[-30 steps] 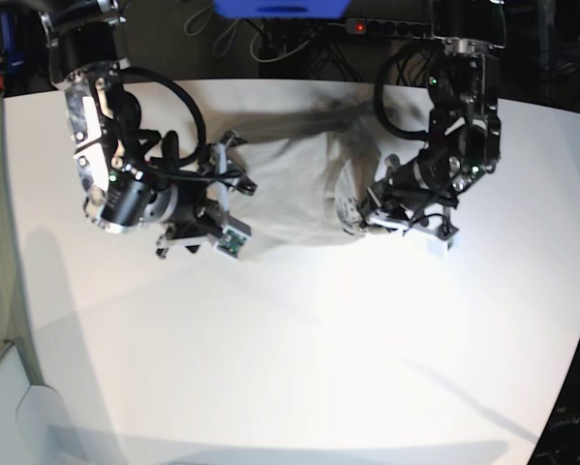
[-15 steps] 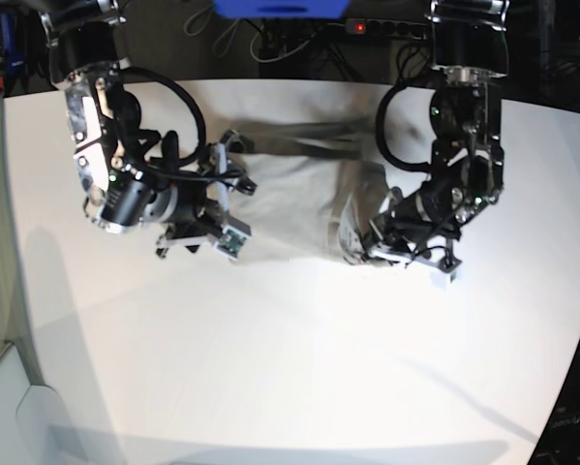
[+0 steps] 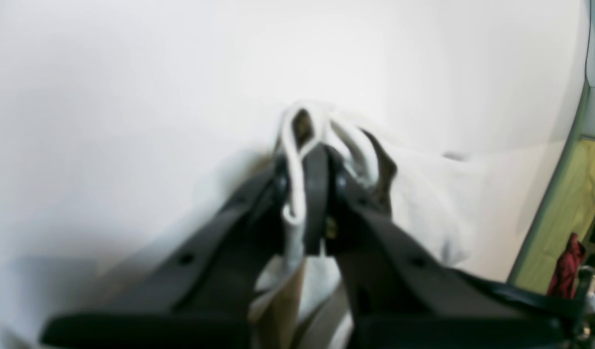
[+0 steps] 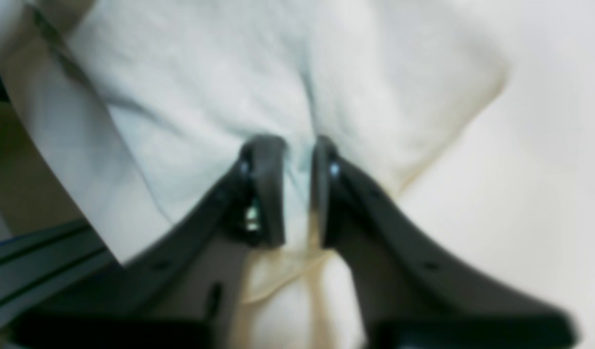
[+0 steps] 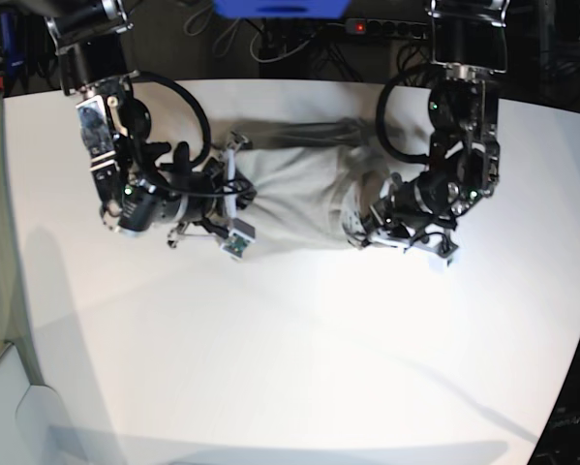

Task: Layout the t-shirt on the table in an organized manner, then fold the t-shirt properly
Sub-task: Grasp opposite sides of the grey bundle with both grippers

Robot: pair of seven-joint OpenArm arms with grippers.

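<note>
Overhead, a wrinkled grey-beige cotton t-shirt (image 5: 299, 189) lies stretched between two black arms at the far side of the broad white table (image 5: 299, 368). Left gripper (image 3: 311, 160) pinches a bunched fold; right gripper (image 4: 297, 160), though blurred, is still closing on fabric. A black power strip (image 5: 386, 27) sits beyond the table.

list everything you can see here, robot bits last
t-shirt: one, light grey-beige, stretched between the two grippers on the far middle of the table
table: one, white, fills most of the base view
power strip: one, black with a red switch light, beyond the table's far edge
blue object: one, blue, top edge of the base view, cut off
left gripper: one, black, shut on a bunched fold of the t-shirt
right gripper: one, black, closing on the t-shirt's cloth
</note>
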